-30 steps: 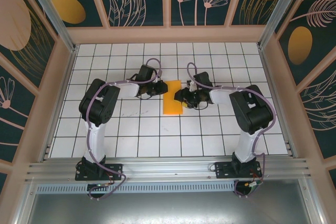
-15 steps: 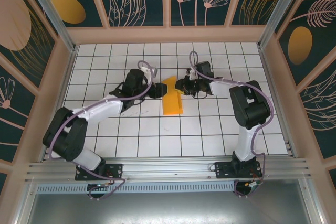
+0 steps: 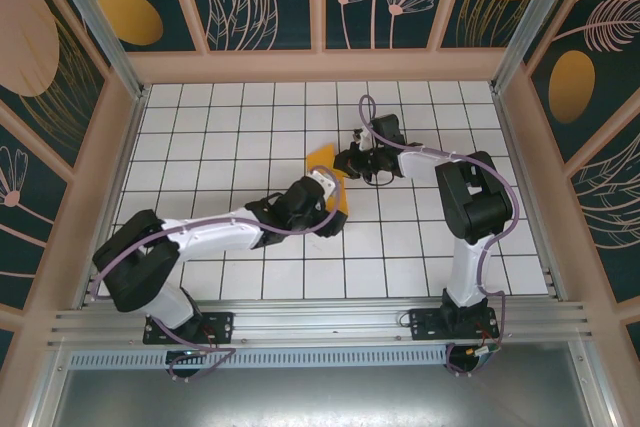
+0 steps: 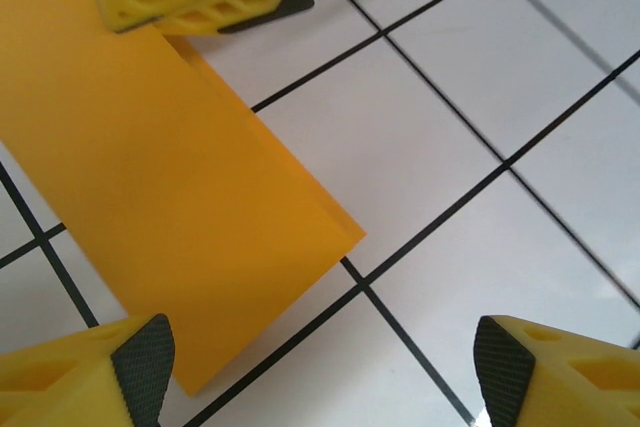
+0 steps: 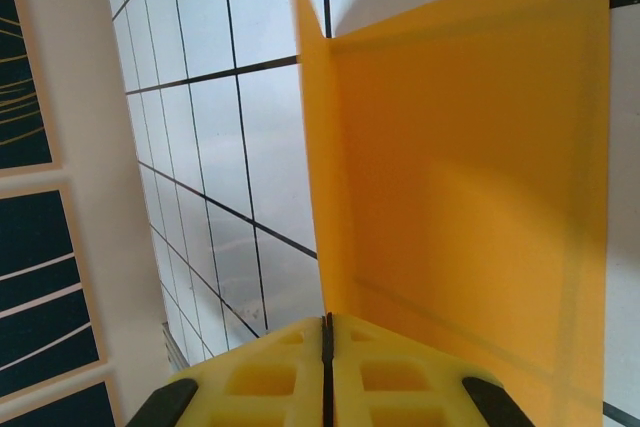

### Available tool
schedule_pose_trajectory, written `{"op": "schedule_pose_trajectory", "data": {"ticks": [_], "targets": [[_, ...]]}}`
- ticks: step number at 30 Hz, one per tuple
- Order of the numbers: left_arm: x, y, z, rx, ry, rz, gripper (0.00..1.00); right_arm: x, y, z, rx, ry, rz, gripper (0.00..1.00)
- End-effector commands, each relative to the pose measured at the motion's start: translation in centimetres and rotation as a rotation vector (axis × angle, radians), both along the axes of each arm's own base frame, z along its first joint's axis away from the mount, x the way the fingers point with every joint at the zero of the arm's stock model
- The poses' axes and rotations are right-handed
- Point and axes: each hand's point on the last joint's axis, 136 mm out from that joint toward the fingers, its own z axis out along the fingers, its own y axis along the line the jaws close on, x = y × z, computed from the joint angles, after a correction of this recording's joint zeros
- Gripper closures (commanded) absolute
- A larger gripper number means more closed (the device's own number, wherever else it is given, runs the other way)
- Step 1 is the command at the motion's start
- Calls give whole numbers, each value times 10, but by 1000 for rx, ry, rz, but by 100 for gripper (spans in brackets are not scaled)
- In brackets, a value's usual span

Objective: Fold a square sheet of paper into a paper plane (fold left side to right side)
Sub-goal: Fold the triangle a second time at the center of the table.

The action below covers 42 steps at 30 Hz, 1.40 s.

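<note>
Left fingers [image 4: 85,377] swung nearer, spread; right fingers [image 5: 290,377] pinch the sheet [image 4: 170,207], lying near-to-far.

So in your right wrist cam, the right gripper [image 5: 325,332] has its two yellow fingers [image 5: 255,377] pressed flat together, just a thin seam between them, and the square sheet of paper [image 5: 470,167] is pinched right in that seam. One edge runs straight up from the fingertips, and the rest of the orange-yellow sheet spreads off to the right with a crease up its left side. Behind it you've got the white gridded table [image 5: 230,147], and the beige wall [image 5: 70,147] with its dark panels [image 5: 25,67] on the left.
</note>
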Motion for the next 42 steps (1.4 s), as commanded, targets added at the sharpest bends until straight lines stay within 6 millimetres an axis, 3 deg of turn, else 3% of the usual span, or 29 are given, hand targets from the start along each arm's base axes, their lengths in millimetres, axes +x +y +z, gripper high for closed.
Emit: {"op": "schedule_pose_trajectory", "data": {"ticks": [1, 4, 12, 14, 23, 27, 32, 36, 40, 42], "targets": [[12, 1, -7, 122, -71, 44, 18, 2, 2, 4, 3, -3, 14, 91], [17, 1, -21, 192, -84, 62, 17, 1, 3, 3, 2, -1, 18, 91], [33, -2, -26, 290, -140, 115, 21, 0, 4, 1, -2, 2, 19, 91], [33, -3, -25, 291, -141, 114, 28, 1, 4, 1, -5, -1, 19, 91], [27, -11, -18, 241, -114, 82, 84, 5, -1, 4, -41, -38, 19, 83], [23, -16, -19, 198, -71, 64, 98, 13, -6, 24, -47, -125, 6, 70], [23, -23, -12, 62, 19, 36, 100, 20, -31, 59, -73, -262, -73, 48], [27, -22, -3, -78, 106, 27, 100, 8, -63, 72, -104, -318, -157, 37], [30, -20, 0, -185, 188, 21, 100, -16, -81, 62, -147, -315, -186, 40], [36, -19, 5, -239, 224, 28, 100, -31, -84, 49, -161, -282, -180, 57]]}}
